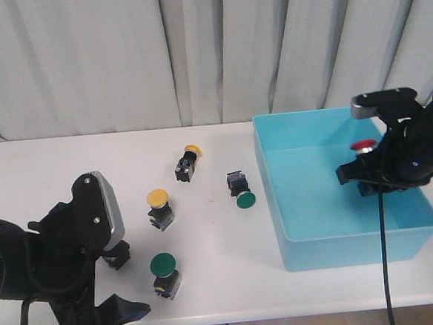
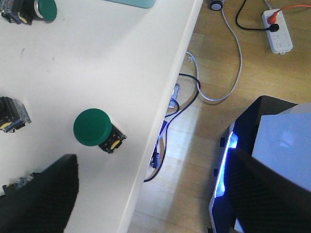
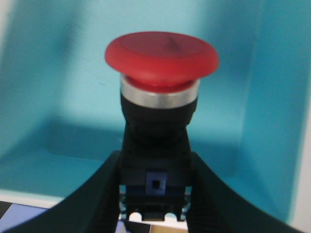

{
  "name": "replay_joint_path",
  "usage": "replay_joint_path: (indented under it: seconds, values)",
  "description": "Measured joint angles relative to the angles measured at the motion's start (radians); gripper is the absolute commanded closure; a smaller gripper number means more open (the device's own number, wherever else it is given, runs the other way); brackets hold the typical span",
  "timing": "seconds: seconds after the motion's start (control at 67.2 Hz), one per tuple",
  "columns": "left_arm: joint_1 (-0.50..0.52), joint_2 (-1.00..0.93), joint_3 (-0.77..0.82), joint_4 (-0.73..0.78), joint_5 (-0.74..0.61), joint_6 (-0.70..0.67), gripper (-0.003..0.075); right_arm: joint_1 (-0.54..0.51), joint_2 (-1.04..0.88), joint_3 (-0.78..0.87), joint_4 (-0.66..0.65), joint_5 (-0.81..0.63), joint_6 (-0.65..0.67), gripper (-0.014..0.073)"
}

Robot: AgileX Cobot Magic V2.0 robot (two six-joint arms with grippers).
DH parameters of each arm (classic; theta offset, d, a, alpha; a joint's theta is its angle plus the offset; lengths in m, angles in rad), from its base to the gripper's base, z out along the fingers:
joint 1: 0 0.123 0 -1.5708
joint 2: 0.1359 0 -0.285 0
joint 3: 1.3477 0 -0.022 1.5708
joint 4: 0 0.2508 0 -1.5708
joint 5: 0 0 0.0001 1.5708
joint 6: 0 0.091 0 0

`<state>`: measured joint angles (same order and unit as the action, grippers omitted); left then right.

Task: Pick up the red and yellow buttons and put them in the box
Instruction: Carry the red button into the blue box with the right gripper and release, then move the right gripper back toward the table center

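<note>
My right gripper (image 1: pixel 367 168) is shut on the black body of a red button (image 1: pixel 362 147) and holds it cap up inside the walls of the turquoise box (image 1: pixel 279 203). The right wrist view shows the red button (image 3: pixel 161 53) between my fingers (image 3: pixel 102 194), with the box wall (image 3: pixel 48 97) behind it. One yellow button (image 1: pixel 158 198) stands on the table. A second yellow button (image 1: pixel 188 161) lies on its side farther back. My left gripper (image 1: pixel 122 283) is open and empty at the table's front left, and its jaws (image 2: pixel 153 199) hover well above the table top.
A green button (image 1: pixel 164 266) stands near the front edge beside my left gripper and shows in the left wrist view (image 2: pixel 95 128). Another green button (image 1: pixel 242 194) lies just left of the box. A curtain (image 1: pixel 194 52) hangs behind the table. Cables and a power strip (image 2: pixel 278 30) lie on the floor.
</note>
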<state>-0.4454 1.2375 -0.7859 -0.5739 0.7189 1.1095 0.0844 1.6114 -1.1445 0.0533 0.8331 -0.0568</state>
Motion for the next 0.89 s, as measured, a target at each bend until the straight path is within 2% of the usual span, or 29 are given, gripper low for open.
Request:
replay_joint_path:
  seconds: [0.119,0.506,0.744,0.893]
  values:
    - [0.000,0.000,0.000,0.000,0.001,0.000,0.0148,-0.027,0.079,-0.020,0.003,0.030,0.008,0.0364]
    - [0.000,0.001,0.000,0.000,0.001,0.000,0.0148,-0.020,0.299,-0.133,0.014,0.017,-0.013,0.0354]
    - [0.000,0.001,0.000,0.000,0.000,0.000,0.0148,-0.020,0.402,-0.197,0.014,0.058,-0.013,0.0343]
    - [0.000,0.001,0.000,0.000,0.000,0.000,0.0148,-0.020,0.438,-0.205,0.014,0.085,-0.015,0.0300]
